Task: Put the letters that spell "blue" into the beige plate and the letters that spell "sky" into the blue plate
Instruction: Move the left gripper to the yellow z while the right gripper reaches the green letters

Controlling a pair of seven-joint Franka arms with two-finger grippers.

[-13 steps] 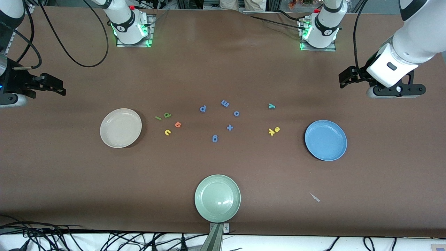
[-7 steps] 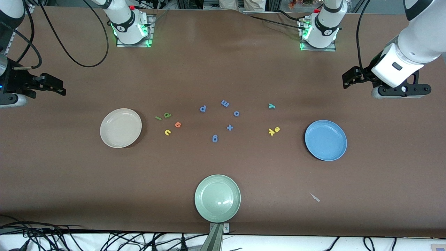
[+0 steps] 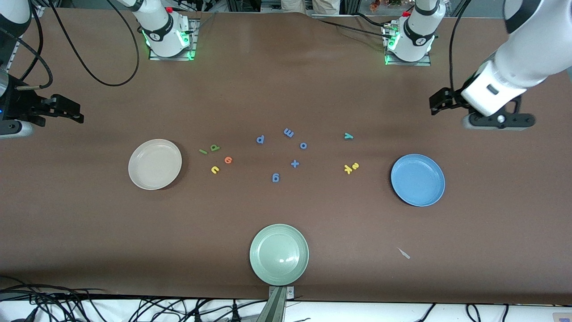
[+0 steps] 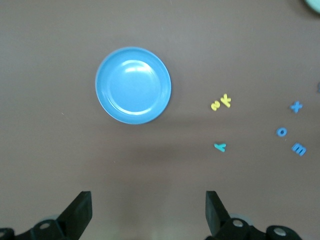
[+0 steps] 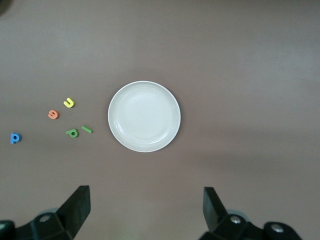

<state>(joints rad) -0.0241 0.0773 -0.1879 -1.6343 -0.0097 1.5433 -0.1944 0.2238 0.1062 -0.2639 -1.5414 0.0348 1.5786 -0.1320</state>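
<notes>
Beige plate [image 3: 154,164], blue plate [image 3: 418,180], pale green plate [image 3: 279,254], brown table [image 3: 286,89]

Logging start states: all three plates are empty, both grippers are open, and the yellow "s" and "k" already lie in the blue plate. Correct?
Not quite. The yellow "s" and "k" lie on the table beside the blue plate, not in it, as the front view shows. The rest holds.

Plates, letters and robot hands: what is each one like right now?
beige plate: empty.
blue plate: empty.
pale green plate: empty.
"blue" letters: loose on the table beside the beige plate.
"sky" letters: loose on the table.
left end effector: open, empty.
right end effector: open, empty.
</notes>
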